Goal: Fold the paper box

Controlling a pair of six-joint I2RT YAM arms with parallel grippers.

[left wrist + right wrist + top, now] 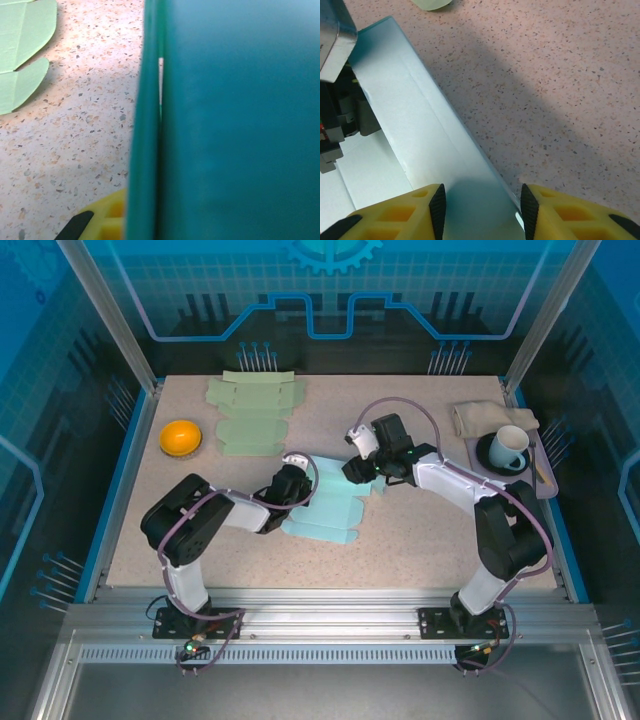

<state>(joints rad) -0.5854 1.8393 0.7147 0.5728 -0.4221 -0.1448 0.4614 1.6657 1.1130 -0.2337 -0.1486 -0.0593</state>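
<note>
The pale blue paper box (330, 512) lies mid-counter (430, 540), its long axis running near-left to far-right. One panel stands raised between the parted fingers of the right tool (480, 207). The left tool (294, 490) presses against the box's left edge, but I cannot tell its grip.

Blurred teal paper box (235, 125), cut off by the picture's edge, hides most of the left pincer (296, 496), so its grip is unclear.

Nothing legible: no text, label, brand, number or sign on the paper box (325, 510), green sheets (250, 415), cup (510, 448) or counter (420, 530).
</note>
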